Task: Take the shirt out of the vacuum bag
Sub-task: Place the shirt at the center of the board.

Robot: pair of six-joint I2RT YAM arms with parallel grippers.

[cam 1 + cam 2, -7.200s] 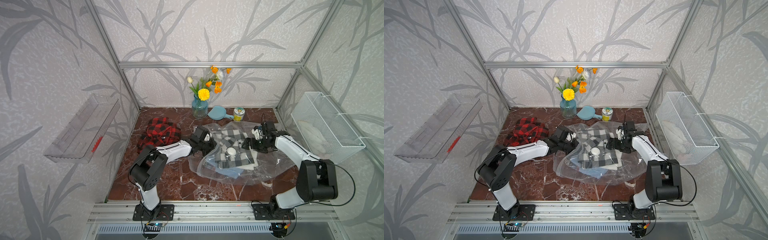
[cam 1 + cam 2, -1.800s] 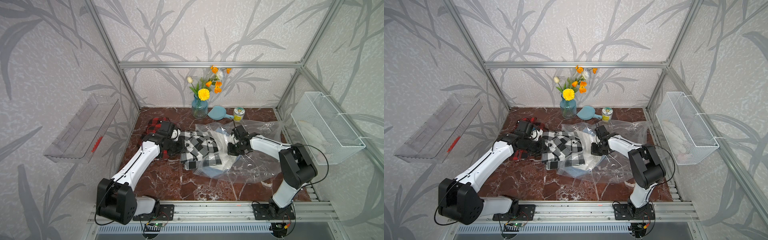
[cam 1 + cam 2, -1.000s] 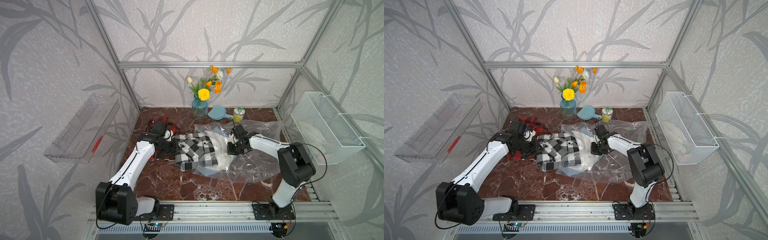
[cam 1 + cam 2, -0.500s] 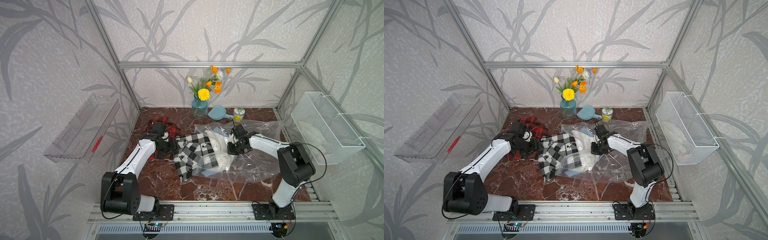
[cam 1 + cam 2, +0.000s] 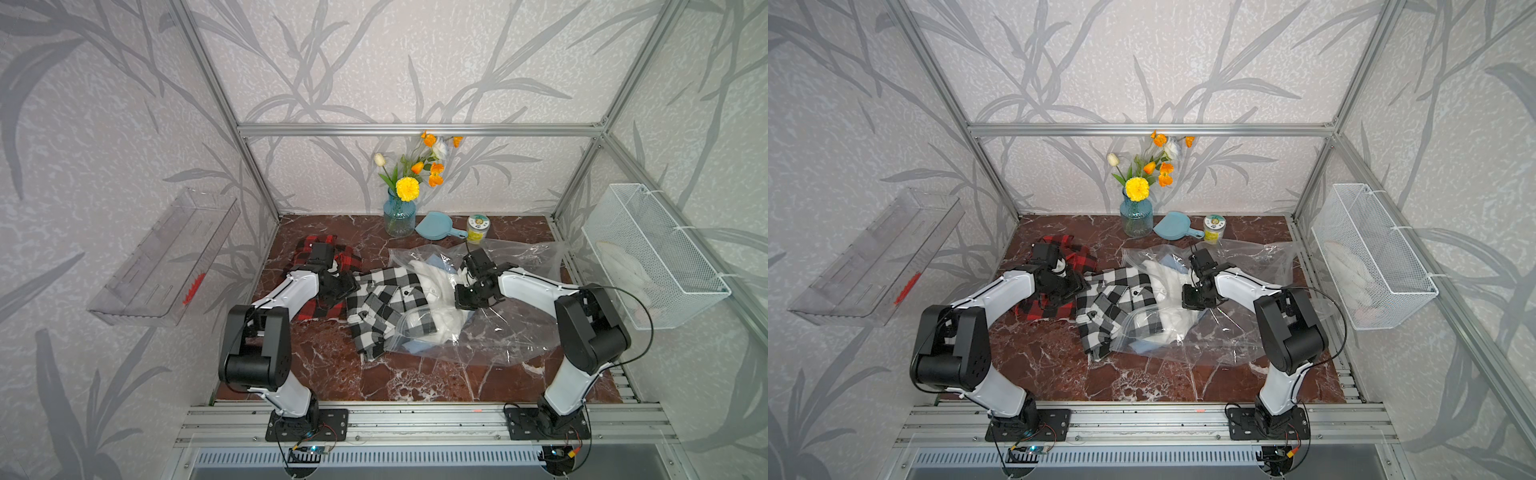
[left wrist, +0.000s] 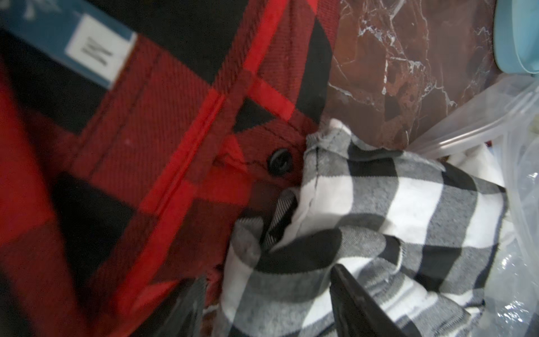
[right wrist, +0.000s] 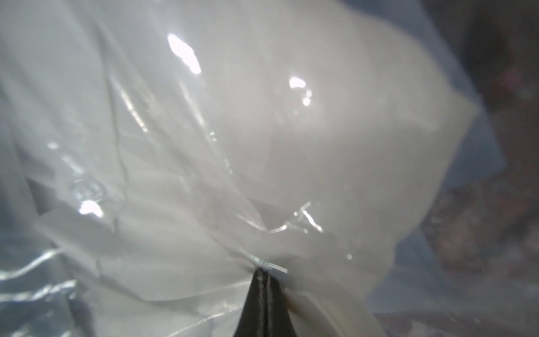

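Note:
The black-and-white checked shirt lies mostly outside the vacuum bag, with its right part still under the clear plastic at the mouth. My left gripper is at the shirt's left edge. It is open, and checked cloth lies loosely between its spread fingers. My right gripper is shut on a pinch of the vacuum bag's film, over a white garment inside the bag.
A red-and-black checked shirt lies under my left arm. A blue vase of flowers, a blue dish and a small jar stand at the back. A wire basket hangs on the right wall and a clear tray on the left wall.
My left gripper dragged the checked shirt leftward out of the bag, then opened; the shirt's front part has slumped onto the table. My right gripper has closed on the bag.

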